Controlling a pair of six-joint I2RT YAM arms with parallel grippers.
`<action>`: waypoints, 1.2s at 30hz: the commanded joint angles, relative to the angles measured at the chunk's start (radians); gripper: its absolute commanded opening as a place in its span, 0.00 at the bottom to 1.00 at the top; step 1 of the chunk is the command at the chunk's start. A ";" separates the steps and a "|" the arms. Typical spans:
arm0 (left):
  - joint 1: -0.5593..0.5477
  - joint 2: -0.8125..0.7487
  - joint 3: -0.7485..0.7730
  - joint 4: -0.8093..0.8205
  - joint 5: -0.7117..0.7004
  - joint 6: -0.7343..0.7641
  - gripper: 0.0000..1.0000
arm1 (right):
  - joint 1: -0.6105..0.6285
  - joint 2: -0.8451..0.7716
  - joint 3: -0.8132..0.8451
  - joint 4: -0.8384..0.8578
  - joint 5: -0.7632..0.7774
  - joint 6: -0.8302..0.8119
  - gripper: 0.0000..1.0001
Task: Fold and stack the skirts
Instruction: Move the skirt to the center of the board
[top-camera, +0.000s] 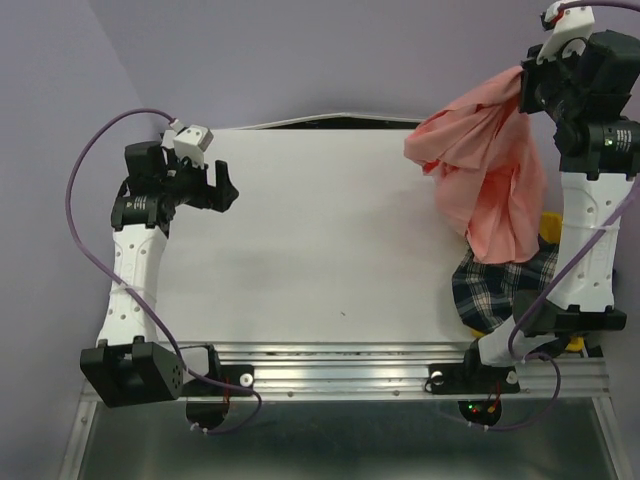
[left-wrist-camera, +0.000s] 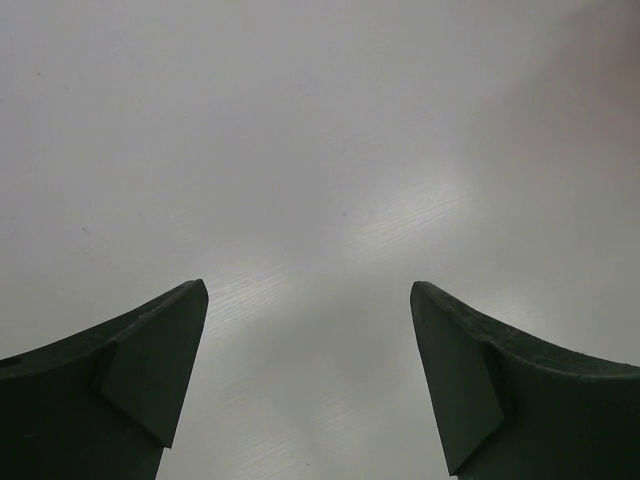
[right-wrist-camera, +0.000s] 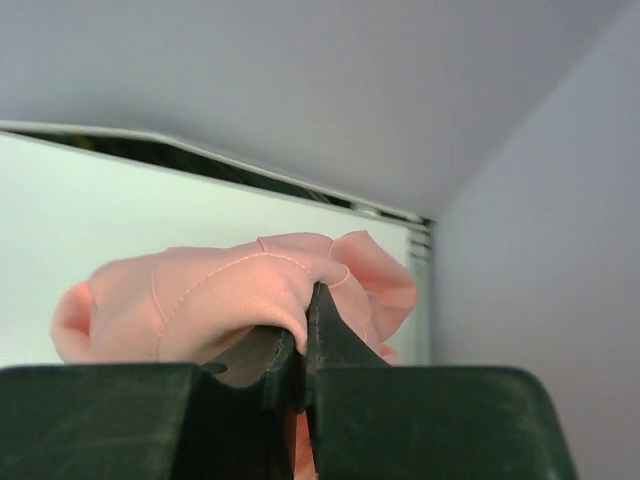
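Note:
My right gripper (top-camera: 528, 82) is shut on the salmon-pink skirt (top-camera: 482, 180) and holds it up at the far right, so the cloth hangs down bunched over the table's right edge. In the right wrist view the pink cloth (right-wrist-camera: 210, 295) is pinched between the closed jaws of that gripper (right-wrist-camera: 308, 310). The plaid skirt (top-camera: 498, 290) lies crumpled at the near right, partly under the pink one and behind the right arm. My left gripper (top-camera: 226, 186) is open and empty over the far left of the white table (top-camera: 320, 250); its view shows only bare table between the fingers (left-wrist-camera: 150, 370).
A bit of the yellow bin (top-camera: 552, 228) shows at the right edge behind the right arm. A metal rail (top-camera: 340, 370) runs along the near edge with both arm bases. Purple walls close the left, back and right.

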 joint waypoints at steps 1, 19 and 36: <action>0.048 -0.005 0.088 -0.001 0.071 -0.041 0.94 | 0.014 -0.057 -0.021 0.301 -0.398 0.278 0.01; 0.054 -0.035 0.022 -0.190 0.076 0.302 0.94 | 0.465 0.012 -0.867 0.492 -0.523 0.324 0.27; -0.365 -0.055 -0.335 -0.102 -0.053 0.523 0.91 | 0.475 -0.066 -1.165 0.216 -0.392 0.012 0.73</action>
